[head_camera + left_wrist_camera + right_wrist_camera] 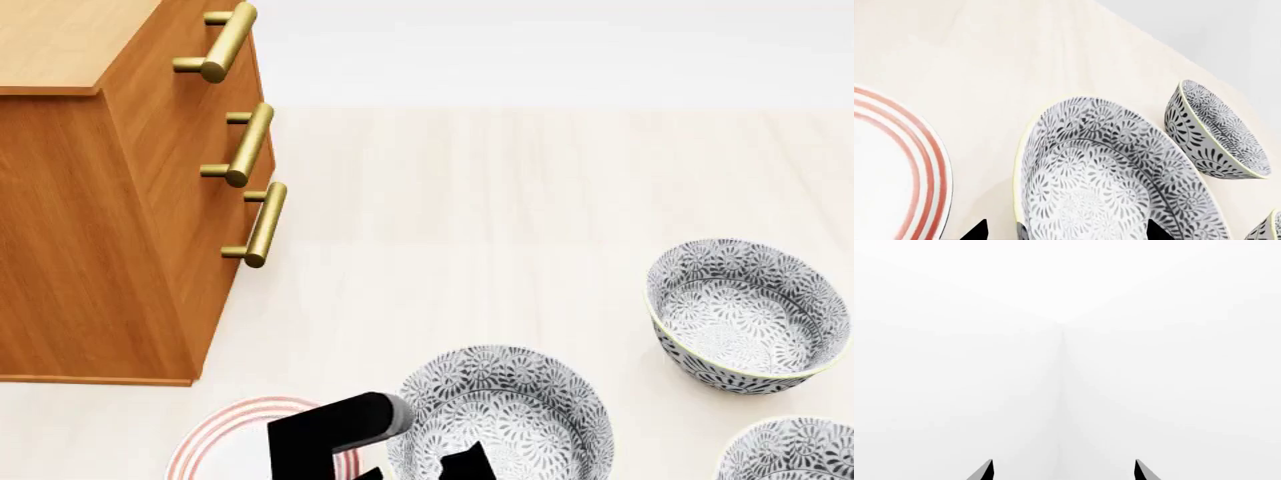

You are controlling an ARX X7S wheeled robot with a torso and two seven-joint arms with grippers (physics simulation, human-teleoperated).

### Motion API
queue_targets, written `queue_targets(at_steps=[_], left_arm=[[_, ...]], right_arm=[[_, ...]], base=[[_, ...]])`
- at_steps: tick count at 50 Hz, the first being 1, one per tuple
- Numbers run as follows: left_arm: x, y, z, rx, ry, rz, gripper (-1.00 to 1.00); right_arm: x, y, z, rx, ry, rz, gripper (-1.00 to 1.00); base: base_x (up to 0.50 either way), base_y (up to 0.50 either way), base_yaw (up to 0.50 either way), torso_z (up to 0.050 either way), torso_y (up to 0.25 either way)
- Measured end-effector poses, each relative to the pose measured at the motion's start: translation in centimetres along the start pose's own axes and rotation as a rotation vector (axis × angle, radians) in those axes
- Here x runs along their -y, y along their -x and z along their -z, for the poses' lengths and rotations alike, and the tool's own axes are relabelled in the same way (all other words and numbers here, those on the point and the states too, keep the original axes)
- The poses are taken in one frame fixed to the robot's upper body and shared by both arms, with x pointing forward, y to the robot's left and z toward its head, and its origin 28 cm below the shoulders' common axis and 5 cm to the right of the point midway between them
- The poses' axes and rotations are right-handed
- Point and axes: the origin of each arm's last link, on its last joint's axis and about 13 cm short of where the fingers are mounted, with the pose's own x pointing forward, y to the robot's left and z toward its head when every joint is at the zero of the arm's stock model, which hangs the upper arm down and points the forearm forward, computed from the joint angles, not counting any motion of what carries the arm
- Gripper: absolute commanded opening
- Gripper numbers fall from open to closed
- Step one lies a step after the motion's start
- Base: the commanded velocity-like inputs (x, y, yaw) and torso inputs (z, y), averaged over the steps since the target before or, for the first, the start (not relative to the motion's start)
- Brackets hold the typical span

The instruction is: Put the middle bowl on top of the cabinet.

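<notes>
Three patterned bowls sit on the pale table, and the left gripper [1066,232], jaws apart astride the near rim of the middle bowl [505,415] (right gripper [1064,471] open, idle), must next, I judge, clamp, then lift toward the cabinet [80,200]

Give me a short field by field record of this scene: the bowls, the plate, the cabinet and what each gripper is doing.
bowls: three patterned bowls, all upright on the table
middle bowl: nearest the plate, on the table, not lifted
second bowl: farther to the right, apart from the others
third bowl: cut off at the picture's edge
plate: red-ringed, flat beside the middle bowl
cabinet: left of the bowls, nothing on the visible part of its top
left gripper: open, tips straddling the middle bowl's rim
right gripper: open, facing blank white, holding nothing
</notes>
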Motion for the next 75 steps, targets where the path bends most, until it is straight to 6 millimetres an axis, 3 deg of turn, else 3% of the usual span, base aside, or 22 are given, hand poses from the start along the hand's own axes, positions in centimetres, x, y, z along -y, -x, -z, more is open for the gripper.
queue_targets(at_steps=[21, 22, 35, 45, 66, 75], left_arm=[[-0.7, -1.2, 0.7, -0.028, 0.017, 0.011, 1.0], [-0.7, -1.2, 0.7, -0.028, 0.02, 0.013, -1.0], [-0.9, -1.0, 0.7, -0.003, 0.036, 0.042, -1.0], [-0.7, -0.3, 0.1, 0.084, 0.004, 0.061, -1.0], [0.6, 2.0, -2.4, 0.208, -0.028, 0.128, -1.0], [1.7, 3.7, -4.4, 0.264, -0.03, 0.187, -1.0]], right_arm=[[0.0, -0.1, -0.2, 0.014, 0.0, -0.001, 1.0], [0.0, -0.1, -0.2, 0.015, 0.0, -0.001, 1.0], [0.1, -0.1, -0.3, 0.022, -0.001, -0.002, 1.0], [0.0, -0.1, -0.3, 0.027, -0.003, -0.007, 1.0], [-0.2, -0.1, -0.4, 0.038, -0.008, -0.017, 1.0], [-0.4, 0.0, -0.4, 0.041, -0.01, -0.021, 1.0]], base=[[0.0, 0.0, 0.0, 0.0, 0.0], [0.0, 0.0, 0.0, 0.0, 0.0], [0.0, 0.0, 0.0, 0.002, 0.002], [0.0, 0.0, 0.0, 0.049, 0.133], [0.0, 0.0, 0.0, 0.049, 0.157], [0.0, 0.0, 0.0, 0.049, 0.167]])
